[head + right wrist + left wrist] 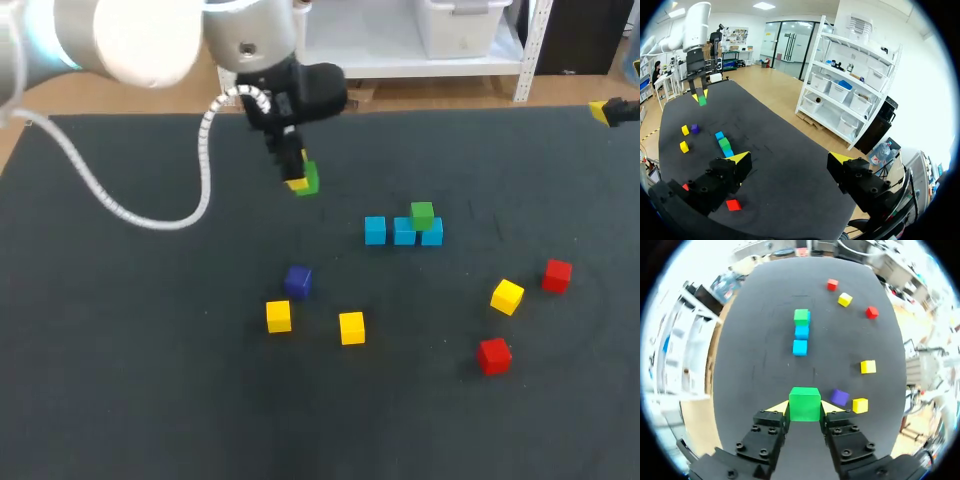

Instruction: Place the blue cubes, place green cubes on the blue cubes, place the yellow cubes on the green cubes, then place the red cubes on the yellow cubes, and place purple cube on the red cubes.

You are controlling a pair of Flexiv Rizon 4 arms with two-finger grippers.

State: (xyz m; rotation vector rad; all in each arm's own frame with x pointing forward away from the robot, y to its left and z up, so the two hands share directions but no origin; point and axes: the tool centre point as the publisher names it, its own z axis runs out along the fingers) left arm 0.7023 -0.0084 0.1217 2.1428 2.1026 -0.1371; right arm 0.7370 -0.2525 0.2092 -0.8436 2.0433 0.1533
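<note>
Green cube [804,402] sits clamped between the left gripper's [805,410] yellow-tipped fingers, held above the dark table [150,350], well apart from the row of three blue cubes [403,232]. Right gripper [790,159] hangs spread wide.

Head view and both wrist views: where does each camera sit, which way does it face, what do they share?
Head view: above and behind, looking down on the table; left arm enters from the left.
Left wrist view: on the left wrist, looking along the left end effector, shut on a green cube, toward the blue cubes.
Right wrist view: on the right wrist, looking across the table past the open right end effector.
Shared: all three show that green cube.
</note>
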